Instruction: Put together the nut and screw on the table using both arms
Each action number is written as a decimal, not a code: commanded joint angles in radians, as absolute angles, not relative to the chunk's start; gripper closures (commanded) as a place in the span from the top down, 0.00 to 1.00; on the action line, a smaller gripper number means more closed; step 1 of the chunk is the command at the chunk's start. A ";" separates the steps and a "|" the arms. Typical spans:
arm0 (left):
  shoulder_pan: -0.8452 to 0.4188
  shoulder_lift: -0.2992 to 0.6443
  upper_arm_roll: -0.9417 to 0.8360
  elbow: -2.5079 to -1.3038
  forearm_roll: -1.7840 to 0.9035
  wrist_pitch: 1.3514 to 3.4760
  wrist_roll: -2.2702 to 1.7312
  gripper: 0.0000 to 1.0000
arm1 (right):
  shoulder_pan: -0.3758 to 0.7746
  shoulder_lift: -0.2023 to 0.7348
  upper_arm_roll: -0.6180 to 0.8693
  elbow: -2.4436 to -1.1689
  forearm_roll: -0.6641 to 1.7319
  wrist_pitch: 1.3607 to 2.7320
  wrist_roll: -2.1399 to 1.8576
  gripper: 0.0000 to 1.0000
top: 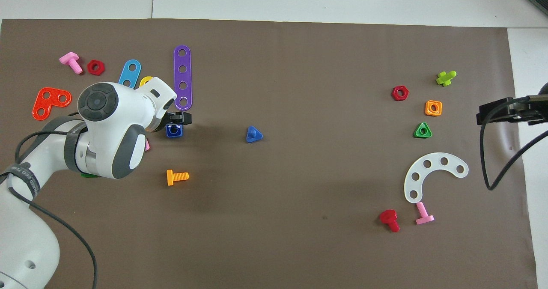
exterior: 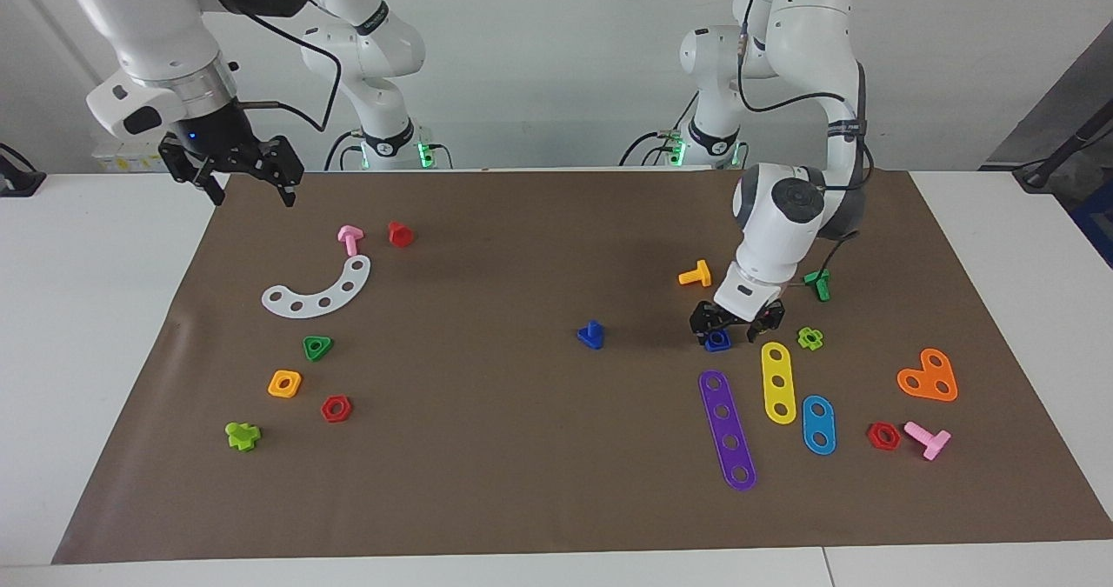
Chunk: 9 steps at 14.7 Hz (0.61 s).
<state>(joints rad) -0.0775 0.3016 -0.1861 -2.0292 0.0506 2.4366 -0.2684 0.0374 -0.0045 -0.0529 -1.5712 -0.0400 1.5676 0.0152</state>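
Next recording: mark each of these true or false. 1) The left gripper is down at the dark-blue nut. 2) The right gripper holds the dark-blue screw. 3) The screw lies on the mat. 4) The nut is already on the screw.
1) True: the left gripper is open, down around the nut.
2) False: the right gripper is open and empty, up over the mat's edge.
3) True: the screw rests there alone.
4) False: they lie apart.

A robotics lab. Two white arms [exterior: 783,213] stand at a white table [exterior: 96,326]. Bare walls, trailing black cables [exterior: 304,65].
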 commanded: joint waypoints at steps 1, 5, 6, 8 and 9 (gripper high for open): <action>-0.091 0.301 -0.178 -2.057 0.071 2.468 -0.295 0.98 | 0.035 -0.017 -0.054 -1.594 -0.026 1.563 0.001 1.00; -0.087 0.299 -0.179 -2.075 0.072 2.468 -0.295 0.87 | 0.034 -0.018 -0.054 -1.594 -0.011 1.556 0.002 1.00; -0.087 0.299 -0.179 -2.079 0.072 2.470 -0.295 0.87 | 0.031 -0.017 -0.055 -1.582 0.014 1.540 0.002 1.00; -0.090 0.298 -0.179 -2.080 0.072 2.471 -0.293 0.80 | 0.035 -0.023 -0.057 -1.595 0.014 1.537 0.017 1.00; -0.092 0.298 -0.179 -2.082 0.072 2.471 -0.293 0.78 | 0.035 -0.040 -0.057 -1.624 0.012 1.546 0.028 1.00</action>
